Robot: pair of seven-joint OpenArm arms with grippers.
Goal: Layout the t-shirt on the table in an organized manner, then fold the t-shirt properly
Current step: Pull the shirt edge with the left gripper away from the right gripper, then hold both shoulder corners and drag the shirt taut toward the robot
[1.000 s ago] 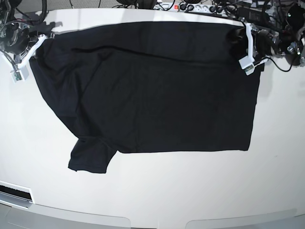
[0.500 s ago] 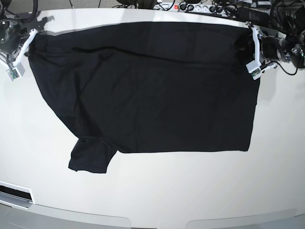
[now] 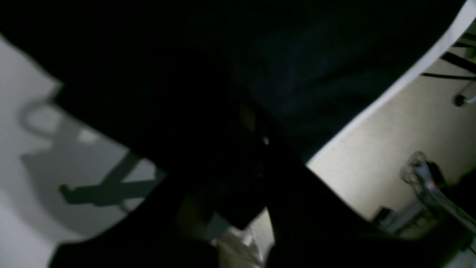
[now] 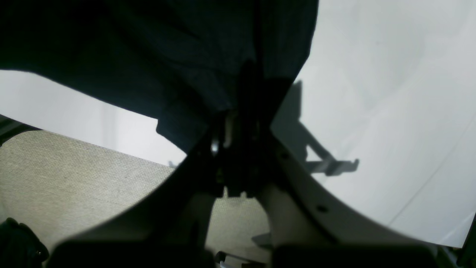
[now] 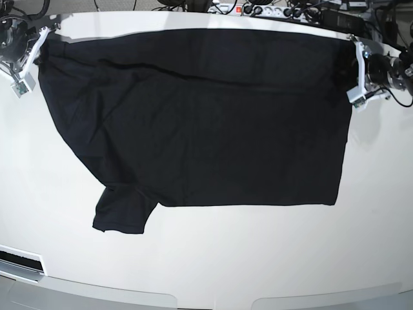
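The black t-shirt (image 5: 206, 123) lies spread on the white table (image 5: 226, 258), with one sleeve (image 5: 122, 210) sticking out toward the front left. My left gripper (image 5: 352, 68) is shut on the shirt's far right corner. My right gripper (image 5: 37, 50) is shut on the far left corner. The left wrist view is dark: black t-shirt fabric (image 3: 297, 56) runs into the closed jaws of the left gripper (image 3: 258, 134). In the right wrist view, the t-shirt (image 4: 167, 56) is pinched in the right gripper (image 4: 241, 108) above the table (image 4: 390, 93).
A power strip and cables (image 5: 271, 10) lie behind the table's far edge. Both grippers hang near that edge, with beige floor (image 4: 74, 171) visible below. A dark slot (image 5: 19, 261) sits at the front left corner.
Both grippers have moved outward, the right one also toward the far edge, pulling the shirt's far edge wider and straighter. The near hem and sleeve have stayed put.
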